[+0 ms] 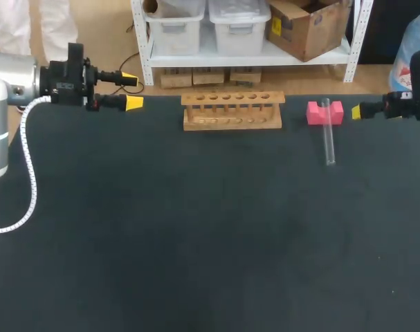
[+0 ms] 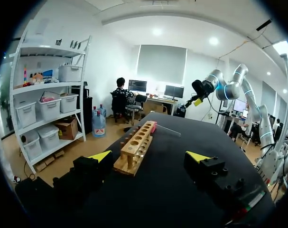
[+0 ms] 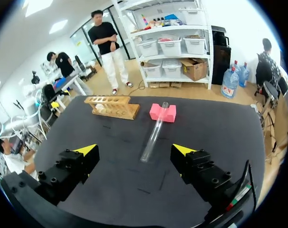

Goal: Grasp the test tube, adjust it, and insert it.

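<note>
Black cloth covers the table point(image 1: 196, 242), and both arms hang near its far edge, one at each side.

The left claw point(image 1: 132, 91) is spread wide with nothing between its yellow tips, and it touches nothing. In the left wrist view the wooden rack point(image 2: 136, 147) stands ahead of this claw point(image 2: 149, 156), roughly in line with one of its fingers. It stands upright, with a row of round holes along its top bar.

The right claw point(image 3: 135, 150) is also wide open and holds nothing. The test tube point(image 3: 154, 133) lies ahead of it on the table, clear glass. The tube's near end points back toward the gap between the fingers without touching either one. Its far end rests in the notch of a pink block point(image 3: 158, 113), so the tube sits slightly tilted. From this claw the rack point(image 3: 113, 107) is farther out, past the tube and off to one side, well apart from the block.

In the head view the test tube point(image 1: 328, 135) and the pink block point(image 1: 315, 113) lie close ahead of the right claw's one visible tip, between it and the rack point(image 1: 232, 111).
</note>
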Tool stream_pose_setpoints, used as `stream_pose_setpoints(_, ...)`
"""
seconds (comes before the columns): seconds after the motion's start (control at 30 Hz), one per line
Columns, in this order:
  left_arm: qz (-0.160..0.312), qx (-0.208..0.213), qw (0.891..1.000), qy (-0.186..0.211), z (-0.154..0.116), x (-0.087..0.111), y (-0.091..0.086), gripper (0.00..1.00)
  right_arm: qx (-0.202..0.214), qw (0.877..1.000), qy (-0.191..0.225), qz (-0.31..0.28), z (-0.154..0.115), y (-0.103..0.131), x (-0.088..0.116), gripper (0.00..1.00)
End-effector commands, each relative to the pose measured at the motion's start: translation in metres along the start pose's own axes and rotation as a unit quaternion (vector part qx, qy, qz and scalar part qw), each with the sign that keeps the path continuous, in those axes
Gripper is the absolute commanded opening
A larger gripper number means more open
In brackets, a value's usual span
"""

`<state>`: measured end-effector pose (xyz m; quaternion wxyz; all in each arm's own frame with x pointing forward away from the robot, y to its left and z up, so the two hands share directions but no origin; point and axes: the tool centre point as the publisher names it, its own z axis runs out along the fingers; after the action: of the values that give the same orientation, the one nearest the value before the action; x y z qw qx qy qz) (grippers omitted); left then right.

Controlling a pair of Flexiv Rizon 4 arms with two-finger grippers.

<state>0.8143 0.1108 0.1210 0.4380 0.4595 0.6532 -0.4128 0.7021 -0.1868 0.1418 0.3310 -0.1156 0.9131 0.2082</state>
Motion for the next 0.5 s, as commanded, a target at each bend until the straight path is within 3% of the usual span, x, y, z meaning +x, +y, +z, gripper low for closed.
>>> stream_pose_setpoints(0.03, 0.001, 0.000, 1.000, -0.001, 0.000, 0.001, 0.001, 1.00, 0.135, 0.990, 0.036, -0.021, -0.001, 0.007, -0.010, 1.00)
stream_pose_setpoints(0.2, 0.001, 0.000, 1.000, -0.001, 0.000, 0.001, 0.001, 1.00, 0.195, 0.980, 0.017, -0.030, 0.009, 0.001, -0.012, 1.00)
stream_pose_setpoints(0.5, 0.001, 0.000, 1.000, -0.001, 0.000, 0.001, 0.001, 1.00, 0.312, 0.949, -0.028, -0.042, 0.035, -0.008, -0.011, 1.00)
